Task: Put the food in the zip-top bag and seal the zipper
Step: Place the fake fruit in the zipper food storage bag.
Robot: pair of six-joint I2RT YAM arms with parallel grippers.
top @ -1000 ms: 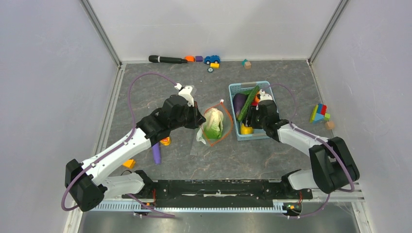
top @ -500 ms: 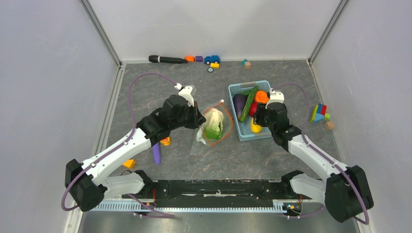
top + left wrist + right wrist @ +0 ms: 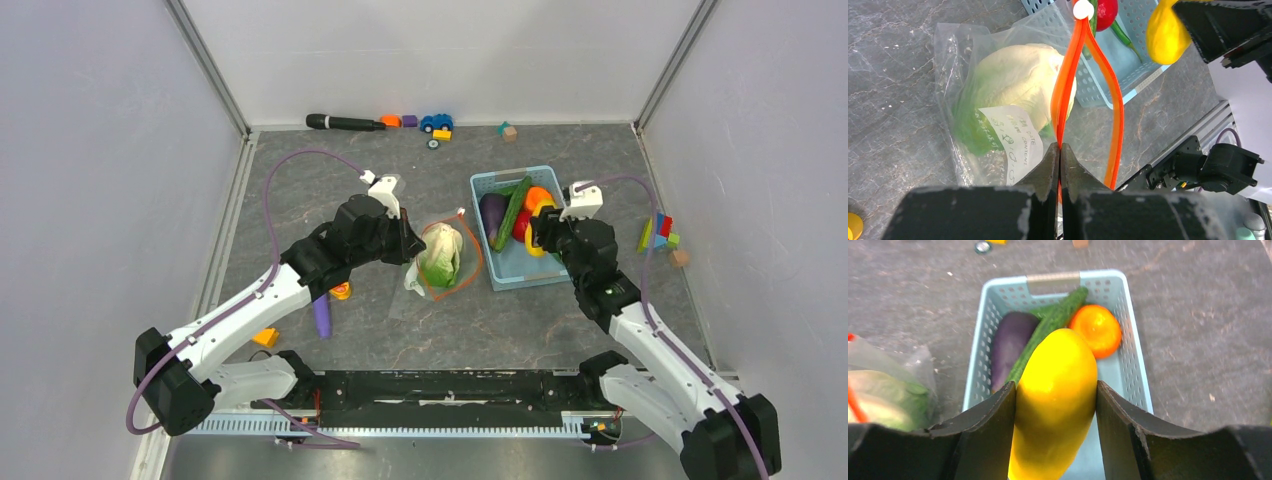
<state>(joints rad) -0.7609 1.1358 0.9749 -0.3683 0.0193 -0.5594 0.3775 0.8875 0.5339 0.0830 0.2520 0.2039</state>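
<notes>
The zip-top bag (image 3: 432, 285) lies mid-table with the pale green cabbage (image 3: 440, 254) inside and its mouth standing open. My left gripper (image 3: 412, 243) is shut on the orange-red zipper (image 3: 1068, 85), holding one edge up; the gripper (image 3: 1060, 150) pinches it just beside the white label (image 3: 1015, 135). My right gripper (image 3: 537, 232) hangs over the blue basket (image 3: 525, 282), shut on a yellow piece (image 3: 1058, 385) of the food. Eggplant (image 3: 1009, 342), cucumber (image 3: 1048, 327) and an orange piece (image 3: 1096, 330) lie in the basket (image 3: 1133, 355). A red piece (image 3: 520, 225) sits beside them.
A long purple stick (image 3: 321, 316) and small orange bits (image 3: 341, 291) lie under the left arm. A black microphone (image 3: 343, 122), a toy car (image 3: 436, 122) and blocks line the back wall. More blocks (image 3: 657, 234) sit right of the basket.
My right gripper has risen out of the basket with the yellow piece and its arm has swung to the right. The left gripper and the bag have not moved.
</notes>
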